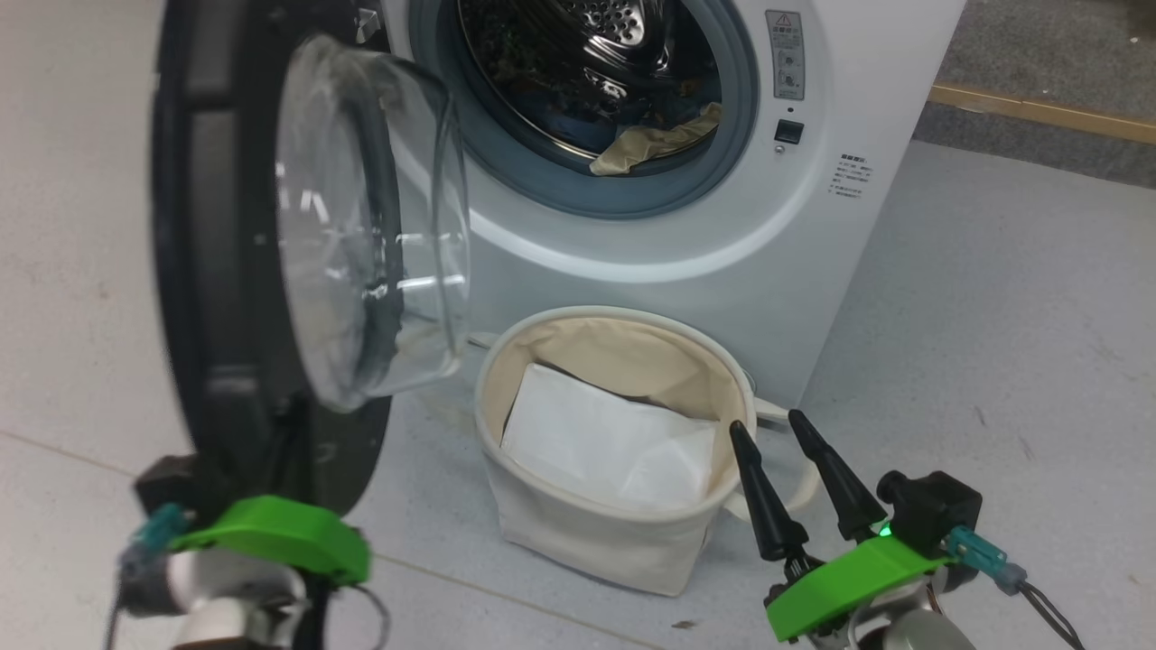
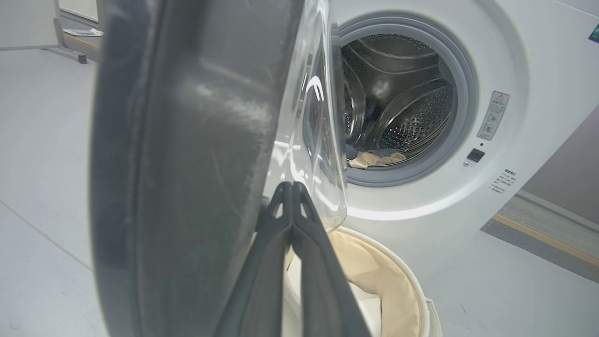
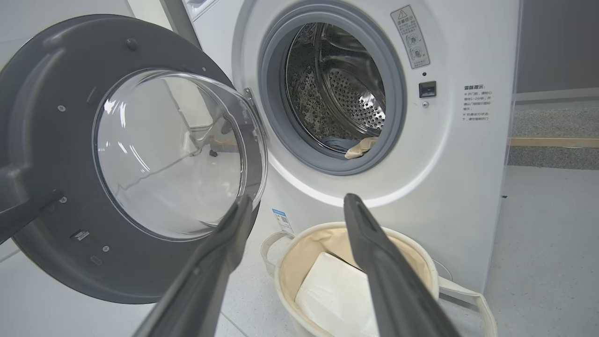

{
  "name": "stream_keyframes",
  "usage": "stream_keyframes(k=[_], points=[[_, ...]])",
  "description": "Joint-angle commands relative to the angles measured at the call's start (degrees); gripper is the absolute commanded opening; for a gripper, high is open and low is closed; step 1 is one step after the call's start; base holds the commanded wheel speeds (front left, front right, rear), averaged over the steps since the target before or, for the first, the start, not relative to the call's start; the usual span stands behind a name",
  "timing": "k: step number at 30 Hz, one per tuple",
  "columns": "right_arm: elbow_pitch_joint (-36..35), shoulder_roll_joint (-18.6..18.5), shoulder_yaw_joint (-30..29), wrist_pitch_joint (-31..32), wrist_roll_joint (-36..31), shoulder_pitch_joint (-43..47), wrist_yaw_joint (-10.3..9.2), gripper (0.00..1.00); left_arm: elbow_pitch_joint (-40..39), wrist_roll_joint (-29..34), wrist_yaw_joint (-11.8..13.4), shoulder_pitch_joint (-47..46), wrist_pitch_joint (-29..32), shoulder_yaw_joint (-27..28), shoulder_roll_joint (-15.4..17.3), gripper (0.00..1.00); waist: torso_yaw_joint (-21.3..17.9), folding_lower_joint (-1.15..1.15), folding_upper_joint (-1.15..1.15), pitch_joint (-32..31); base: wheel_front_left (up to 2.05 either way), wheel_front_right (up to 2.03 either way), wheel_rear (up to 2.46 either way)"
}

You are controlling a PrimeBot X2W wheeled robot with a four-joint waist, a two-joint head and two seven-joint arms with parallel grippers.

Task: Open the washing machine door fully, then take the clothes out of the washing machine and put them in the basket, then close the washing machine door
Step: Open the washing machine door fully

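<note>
Here the left gripper [image 2: 292,187], fingers pinched together, noses the black-rimmed glass washing machine door [image 2: 187,140] at its six o'clock edge. The right gripper [image 1: 766,421], fingers spread, points to eleven o'clock beside the cream canvas basket [image 1: 578,533].

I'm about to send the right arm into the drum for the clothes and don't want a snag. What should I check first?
1. Way in: washing machine door stands clear of the drum: ok.
2. Target: clothes lie at the drum's front lip: ok.
3. Reaching arm: right gripper open, empty: ok.
4. Drop spot: basket stands below the drum, white sheet inside: ok.
5. Other arm: left gripper shut; clear of the door: cannot tell.
</note>
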Motion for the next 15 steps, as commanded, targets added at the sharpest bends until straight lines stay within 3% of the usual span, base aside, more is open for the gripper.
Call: stream_keyframes(k=[1, 15], points=[[-1.6, 0.6, 1.15, -0.61, 0.41, -1.75, 0.26, 1.0, -1.42, -0.27, 0.41, -1.46, -0.25, 2.84, 1.81, 0.0, 0.01, 0.0, 0.0, -0.1, 0.0, 0.0, 0.0], [-1.82, 0.6, 0.9, -0.15, 0.26, -2.06, 0.26, 1.0, 9.43, -5.75, -1.1, -5.17, -5.03, 15.21, 11.61, 0.0, -2.29, 0.0, 0.0, 0.97, 0.0, 0.0, 0.0]])
